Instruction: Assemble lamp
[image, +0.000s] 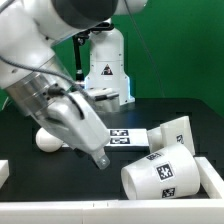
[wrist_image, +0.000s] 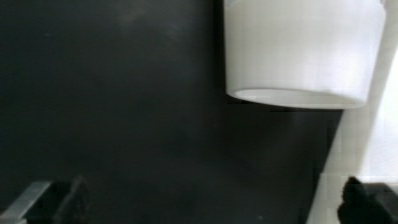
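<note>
Gripper (wrist_image: 205, 200): wide apart, empty. Matte white plastic truncated-cone shade (image: 160, 176), sideways near table (image: 60, 182) front edge; a nudge could roll it.

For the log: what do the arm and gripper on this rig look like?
The arm has glossy white, rounded link covers, with a black section at the joint near the top of the exterior view. The gripper has a pale grey-white boxy body, and the fingertip in the exterior view is pale grey. No markings are readable. A thin dark line at the wrist may be a cable.

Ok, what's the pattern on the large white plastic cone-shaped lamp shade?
Black-and-white square tags on the matte white cone-shaped shade; the exterior view shows it best.
</note>
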